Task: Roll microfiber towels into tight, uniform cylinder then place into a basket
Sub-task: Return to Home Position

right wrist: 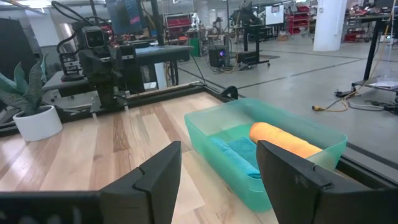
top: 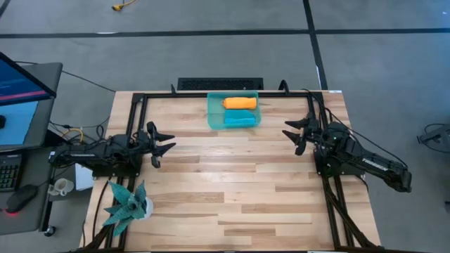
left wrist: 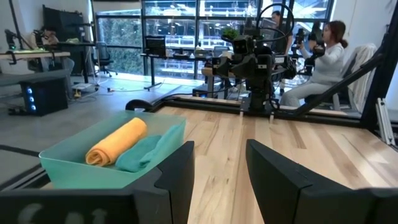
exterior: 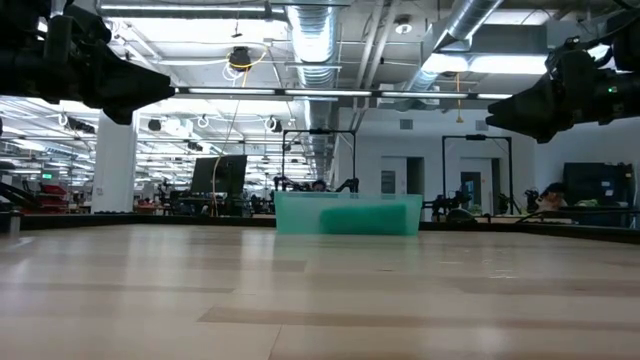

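two black jointed arms point(top: 105, 151), angular housings, wedge-shaped end effector fingers point(left wrist: 177, 174), possibly matte plastic

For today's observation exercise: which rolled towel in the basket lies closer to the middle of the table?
The teal-blue towel; the orange towel lies beyond it, nearer the edge of the table.

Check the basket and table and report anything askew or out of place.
Nothing stands out. The orange towel and teal towel lie rolled side by side inside the basket; the left gripper and right gripper sit open, well clear of it.
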